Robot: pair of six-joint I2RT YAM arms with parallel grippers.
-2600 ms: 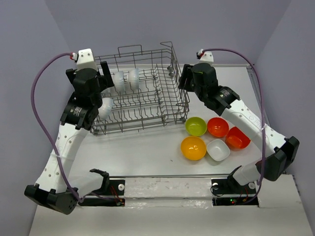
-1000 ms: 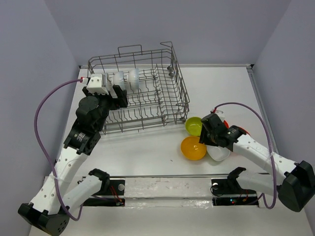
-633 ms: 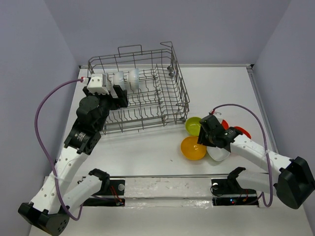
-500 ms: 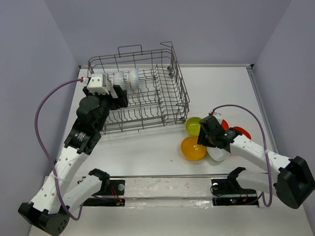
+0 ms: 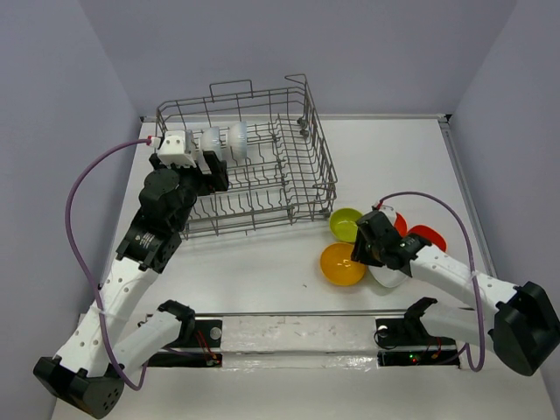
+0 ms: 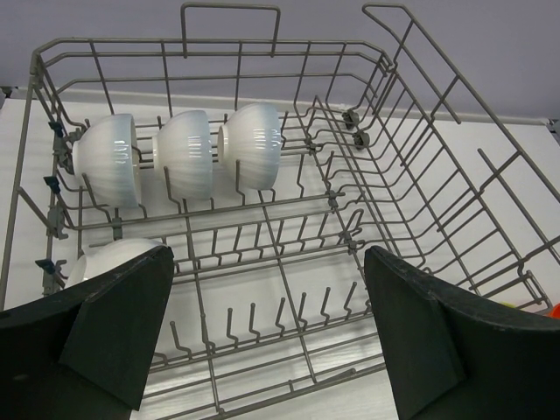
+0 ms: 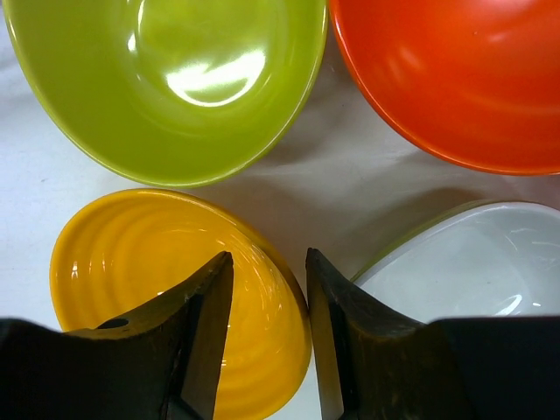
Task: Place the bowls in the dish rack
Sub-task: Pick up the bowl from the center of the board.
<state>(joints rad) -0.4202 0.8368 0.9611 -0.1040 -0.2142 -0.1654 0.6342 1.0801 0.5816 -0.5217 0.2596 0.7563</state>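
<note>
The grey wire dish rack (image 5: pixel 262 175) holds three white bowls (image 6: pixel 188 153) on edge in its back row and a fourth white bowl (image 6: pixel 114 258) in the row in front of it. My left gripper (image 6: pixel 267 262) hangs open and empty over the rack's near left part (image 5: pixel 210 171). My right gripper (image 7: pixel 267 258) straddles the right rim of the orange-yellow bowl (image 7: pixel 131 271), one finger inside and one outside, with the jaws still apart. Around it on the table are the lime green bowl (image 7: pixel 175 79), a red-orange bowl (image 7: pixel 455 79) and the squarish white bowl (image 7: pixel 472 262).
The loose bowls cluster right of the rack: lime green (image 5: pixel 344 223), orange-yellow (image 5: pixel 339 265), and a second red-orange bowl (image 5: pixel 430 236) partly behind my right arm. The rack's tall wire sides and handle loop (image 6: pixel 229 7) stand up around its tines.
My right arm has swung from beside the rack down onto the orange-yellow bowl's rim. My left gripper has drawn back, and the white bowl still rests in the rack's second row.
</note>
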